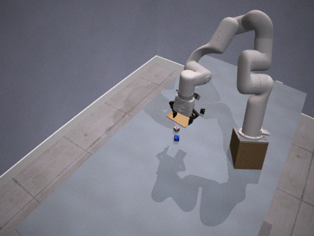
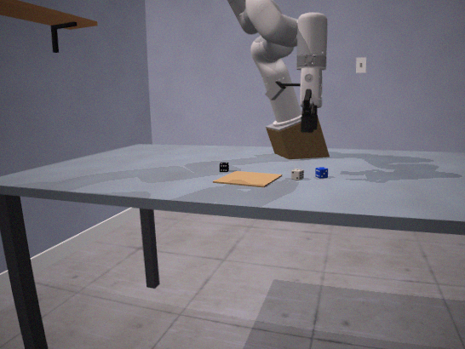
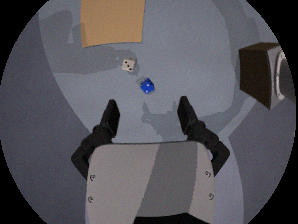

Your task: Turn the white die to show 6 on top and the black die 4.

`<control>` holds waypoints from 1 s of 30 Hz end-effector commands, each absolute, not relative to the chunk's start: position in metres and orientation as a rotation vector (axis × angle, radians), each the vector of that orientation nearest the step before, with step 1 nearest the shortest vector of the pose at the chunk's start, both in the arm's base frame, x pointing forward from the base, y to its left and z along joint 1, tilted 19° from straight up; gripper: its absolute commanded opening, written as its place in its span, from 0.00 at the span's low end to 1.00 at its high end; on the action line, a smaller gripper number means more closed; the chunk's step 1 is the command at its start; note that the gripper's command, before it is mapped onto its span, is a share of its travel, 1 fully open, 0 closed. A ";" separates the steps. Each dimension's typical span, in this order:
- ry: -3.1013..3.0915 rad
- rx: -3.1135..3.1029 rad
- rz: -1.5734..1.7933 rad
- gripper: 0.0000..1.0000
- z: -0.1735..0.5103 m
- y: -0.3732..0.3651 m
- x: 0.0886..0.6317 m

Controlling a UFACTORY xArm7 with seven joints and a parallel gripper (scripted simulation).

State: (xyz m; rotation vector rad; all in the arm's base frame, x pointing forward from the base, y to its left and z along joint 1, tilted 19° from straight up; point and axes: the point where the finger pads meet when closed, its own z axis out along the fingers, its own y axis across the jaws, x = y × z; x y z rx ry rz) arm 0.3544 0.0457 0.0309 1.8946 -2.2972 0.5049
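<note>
My gripper (image 1: pixel 182 118) (image 2: pixel 309 128) (image 3: pixel 148 105) is open and empty, high above the table. The white die (image 1: pixel 176 129) (image 2: pixel 297 174) (image 3: pixel 128 65) lies on the table just off the mat's edge; dark pips show on its top, too small to count surely. The blue die (image 1: pixel 176 138) (image 2: pixel 321 172) (image 3: pixel 147 86) lies beside it, farther from the mat. The black die (image 1: pixel 202 110) (image 2: pixel 224 167) lies on the table off the other side of the mat; its top is too small to read. The orange mat (image 1: pixel 180 121) (image 2: pixel 247 179) (image 3: pixel 114 22) lies flat with no die on it.
The arm's brown base block (image 1: pixel 248 153) (image 2: pixel 298 142) (image 3: pixel 257 72) stands on the grey-blue table (image 1: pixel 100 187) (image 2: pixel 106 170). A wall shelf (image 2: pixel 47 16) is at the upper left in the exterior view.
</note>
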 end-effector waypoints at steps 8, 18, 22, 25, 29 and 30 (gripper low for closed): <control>-2.305 1.907 0.482 1.00 0.053 0.052 0.352; -2.305 1.907 0.482 1.00 0.058 0.053 0.351; -2.305 1.907 0.482 1.00 0.058 0.053 0.351; -2.305 1.907 0.482 1.00 0.058 0.053 0.351; -2.452 1.749 0.493 1.00 0.060 0.043 0.363; -2.452 1.749 0.493 1.00 0.060 0.043 0.363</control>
